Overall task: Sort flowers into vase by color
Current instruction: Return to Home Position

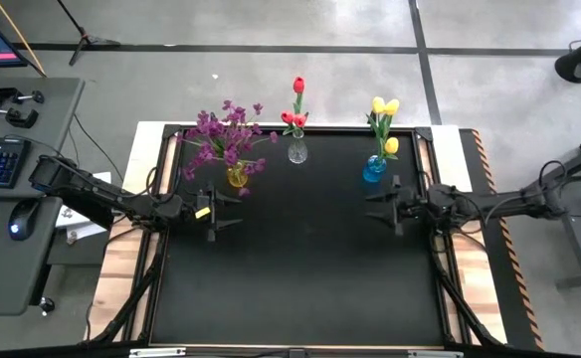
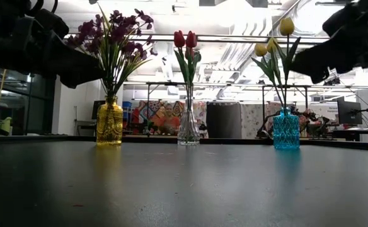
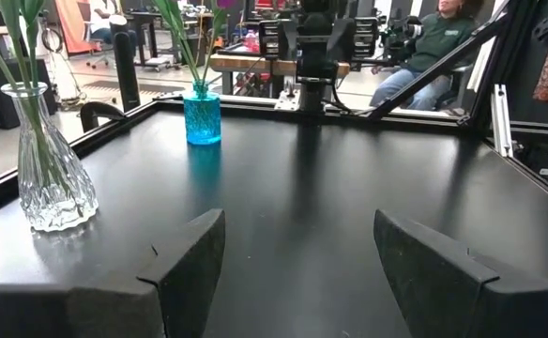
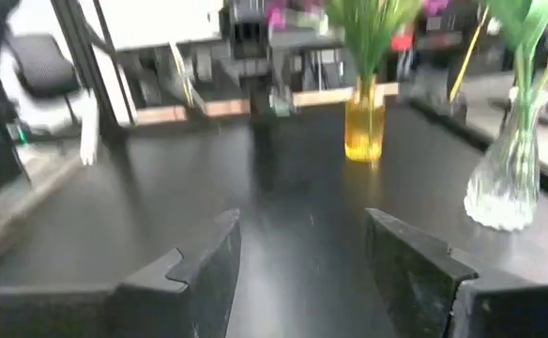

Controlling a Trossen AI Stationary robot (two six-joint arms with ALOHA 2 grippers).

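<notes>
All three vases sit in a row along the table's (image 1: 300, 288) far edge, w/ flowers sorted by colour. The yellow vase (image 1: 237, 177) is nearest the far-left corner & holds the bushy purple flowers (image 1: 221, 137). The clear vase (image 1: 297, 152) is at approx the mid of the far edge w/ the red tulips (image 1: 295, 111). The blue vase (image 1: 374, 169) is toward the far-right corner w/ the yellow tulips (image 1: 384, 111). All vases stand upright, well apart from each other, stems in, heads sticking up above the rims. The left gripper (image 1: 239, 211) hangs over the table's left side, just nearside of the yellow vase, not touching it. Its fingers (image 3: 185, 268) are spread wide w/ nothing btwn them, only bare table. The right gripper (image 1: 370, 209) is at the right side, near the blue vase & apart from it, fingers (image 4: 204, 268) likewise parted & empty. The two grippers point toward each other across the table's mid. In the left wrist view a person (image 3: 433, 42) sits in the room beyond the table's right edge.
</notes>
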